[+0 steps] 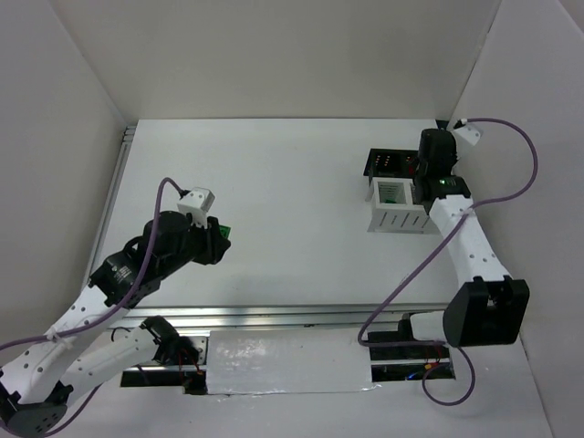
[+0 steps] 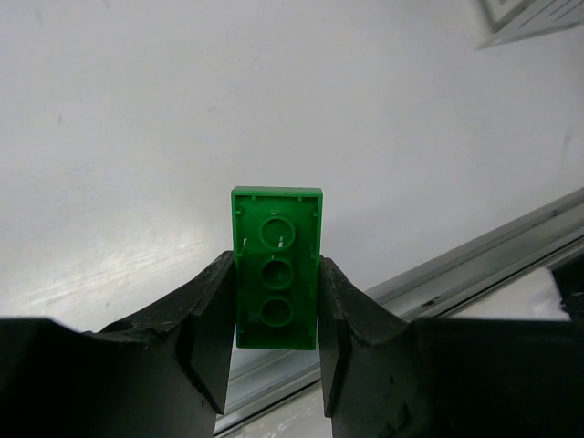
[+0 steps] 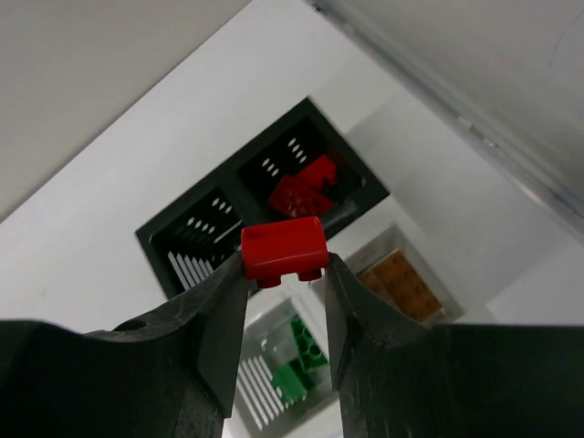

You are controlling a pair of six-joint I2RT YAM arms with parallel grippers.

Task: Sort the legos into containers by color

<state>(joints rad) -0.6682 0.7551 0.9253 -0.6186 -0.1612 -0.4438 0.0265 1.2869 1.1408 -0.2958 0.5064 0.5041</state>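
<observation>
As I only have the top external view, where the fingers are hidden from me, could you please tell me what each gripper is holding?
Observer: The left gripper is shut on a green studded plastic brick, with its hollow underside facing the wrist camera.
Operator: Thank you. And the right one?
Observer: The right gripper is shut on a small red plastic brick, over the black slatted two-compartment bin.
Operator: What lies in the bins?
Observer: Red bricks lie in one black compartment. The white slatted bin holds green bricks in one compartment and an orange-brown brick in the other.
</observation>
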